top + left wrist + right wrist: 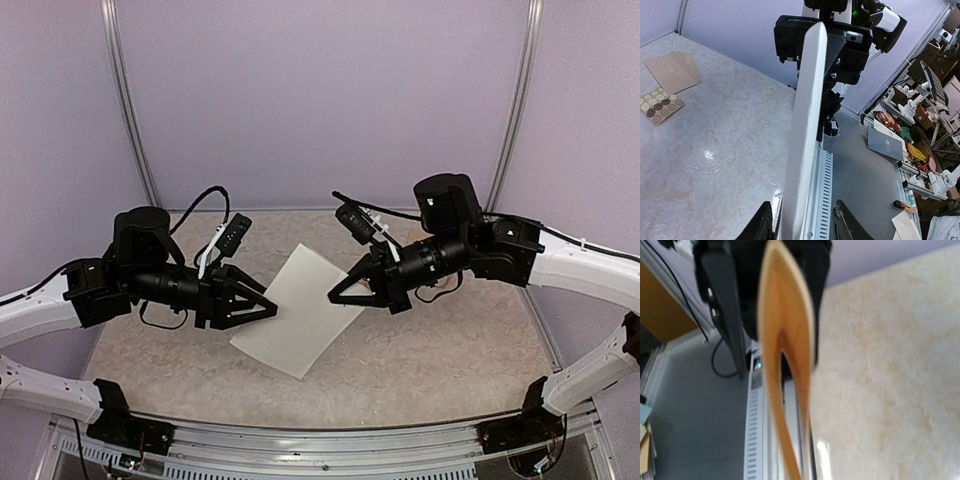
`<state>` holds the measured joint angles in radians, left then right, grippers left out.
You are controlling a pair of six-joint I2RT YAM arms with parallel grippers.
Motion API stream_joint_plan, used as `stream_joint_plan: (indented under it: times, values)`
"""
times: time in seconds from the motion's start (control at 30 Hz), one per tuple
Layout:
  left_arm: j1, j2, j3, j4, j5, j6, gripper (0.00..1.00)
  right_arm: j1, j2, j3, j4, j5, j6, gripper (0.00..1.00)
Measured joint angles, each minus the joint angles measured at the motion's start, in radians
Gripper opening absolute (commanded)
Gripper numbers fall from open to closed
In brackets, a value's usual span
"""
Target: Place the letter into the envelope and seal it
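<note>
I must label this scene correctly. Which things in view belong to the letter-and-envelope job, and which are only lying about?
For the job:
thin cream-white rectangular paper letter; flat brown paper envelope; small card of round gold and brown stickers, probably for sealing.

Only lying about:
grey-blue flat folder and colourful clutter beyond the table.

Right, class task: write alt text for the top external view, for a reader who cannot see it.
A white letter hangs between two black grippers: the right gripper shut on its right edge, the left gripper open around its left edge. A beige marbled table lies beneath.
</note>
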<state>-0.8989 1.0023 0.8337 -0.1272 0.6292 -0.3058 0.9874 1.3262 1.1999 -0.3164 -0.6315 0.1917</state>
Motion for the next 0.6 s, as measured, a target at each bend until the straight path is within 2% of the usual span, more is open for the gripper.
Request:
stream_joint_plan:
  times: [0.1,0.27,0.37,0.53,0.6]
  values:
    - [0.001,0.013,0.027,-0.026,0.005,0.015,0.28,0.000,0.011,0.009,-0.045,-0.001,-0.017,0.00]
    - [0.001,0.040,0.038,-0.060,0.020,0.032,0.32,0.000,0.017,0.024,-0.094,-0.001,-0.035,0.00]
    - [0.001,0.052,0.038,-0.086,0.029,0.037,0.30,0.000,0.017,0.034,-0.109,-0.001,-0.043,0.00]
    - [0.000,0.064,0.038,-0.104,0.045,0.044,0.15,0.000,0.018,0.044,-0.125,-0.004,-0.054,0.00]
    - [0.000,0.068,0.038,-0.108,0.048,0.047,0.12,0.000,0.020,0.046,-0.133,-0.005,-0.060,0.00]
